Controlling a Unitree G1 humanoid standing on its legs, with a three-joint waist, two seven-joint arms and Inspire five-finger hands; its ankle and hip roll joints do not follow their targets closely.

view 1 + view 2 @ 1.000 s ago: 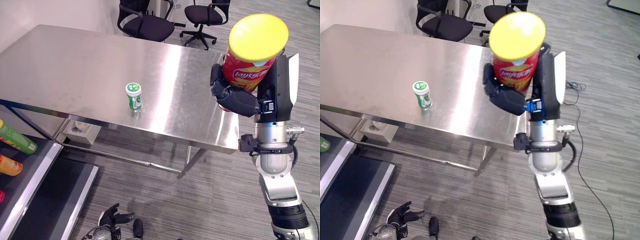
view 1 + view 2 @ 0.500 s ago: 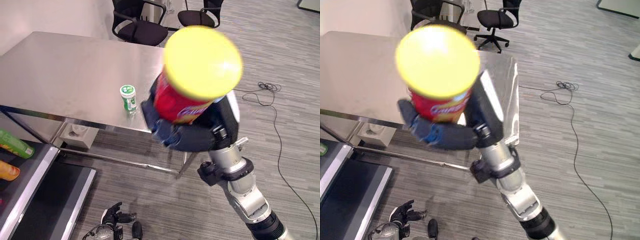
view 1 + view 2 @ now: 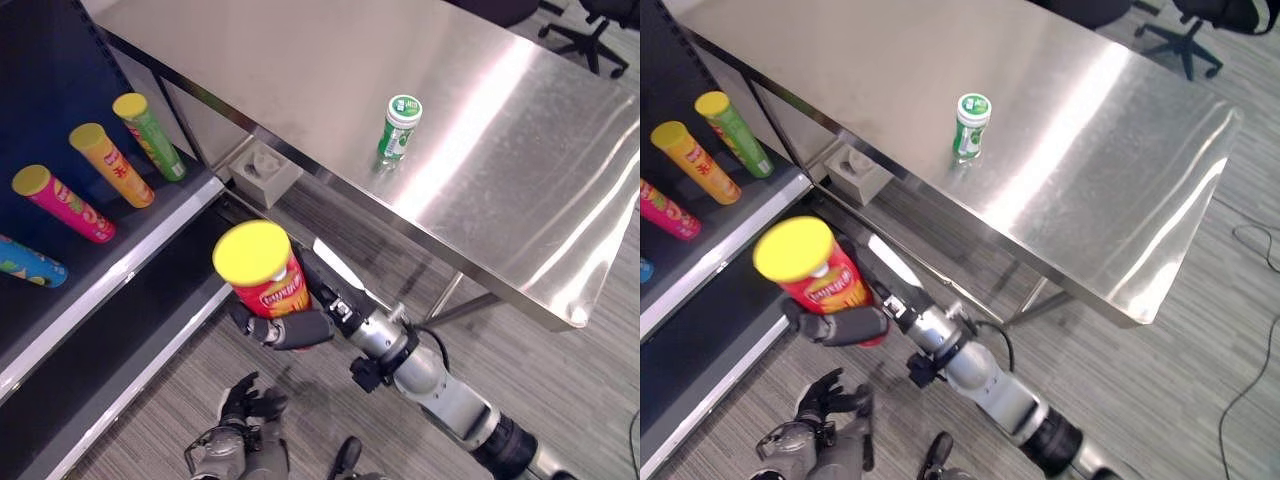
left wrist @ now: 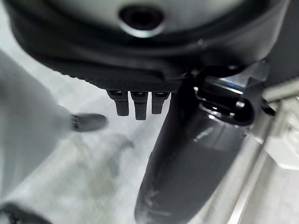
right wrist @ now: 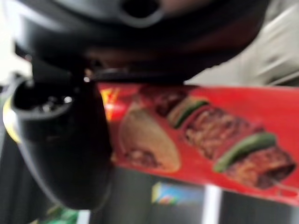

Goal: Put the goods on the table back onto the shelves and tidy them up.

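Observation:
A red chips can with a yellow lid is held upright, and my right hand is shut on its lower part. It hangs low over the floor, between the shelf and the steel table. In the right wrist view the thumb lies against the can's red side. A small green-and-white bottle stands upright on the table near its front edge. My left hand hangs low by the floor with relaxed fingers, holding nothing.
On the dark shelf board stand several chips cans: green, orange, pink and blue. A lower shelf board sits beneath it. A grey box stands on the floor under the table.
The camera has swung left and down toward the shelf. My right hand has carried the red can from above the table down to a low spot in front of the shelf.

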